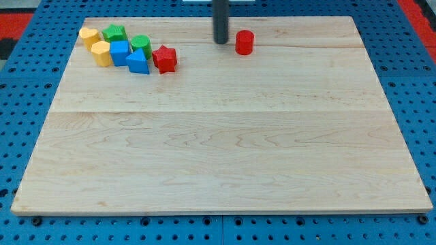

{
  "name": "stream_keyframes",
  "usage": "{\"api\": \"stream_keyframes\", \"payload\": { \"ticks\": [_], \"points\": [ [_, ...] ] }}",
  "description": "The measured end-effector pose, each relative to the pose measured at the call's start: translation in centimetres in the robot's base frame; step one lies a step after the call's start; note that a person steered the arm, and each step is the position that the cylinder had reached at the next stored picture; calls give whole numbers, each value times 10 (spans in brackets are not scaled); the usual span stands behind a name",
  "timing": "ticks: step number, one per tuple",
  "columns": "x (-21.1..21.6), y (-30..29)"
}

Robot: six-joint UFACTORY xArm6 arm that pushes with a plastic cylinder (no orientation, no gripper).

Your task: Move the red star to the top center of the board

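Jaws none, only my tip (221, 42), touching nothing, just left of red cylinder (244, 42), right of red star (164, 58).

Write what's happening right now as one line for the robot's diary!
tip: top center, left of red cylinder | red star: upper left, beside blue block, untouched | status: not moved

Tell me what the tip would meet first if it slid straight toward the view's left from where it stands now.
Probably nothing nearby: my tip sits beside the red cylinder, and the red star lies lower-left of that line. The green cylinder looks first in line, though depth is uncertain.
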State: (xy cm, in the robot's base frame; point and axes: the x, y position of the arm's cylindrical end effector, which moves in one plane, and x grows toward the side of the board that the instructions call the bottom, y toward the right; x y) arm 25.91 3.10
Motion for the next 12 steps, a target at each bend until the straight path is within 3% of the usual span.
{"api": "stream_keyframes", "payload": {
  "ticks": [1,2,4,5,7,8,9,10,11,12],
  "points": [
    [-16,79],
    [5,106],
    [95,33],
    [157,-35],
    [144,-168],
    [104,-187],
    [53,-175],
    [42,-141],
    [50,-142],
    [86,-117]
  ]
}}
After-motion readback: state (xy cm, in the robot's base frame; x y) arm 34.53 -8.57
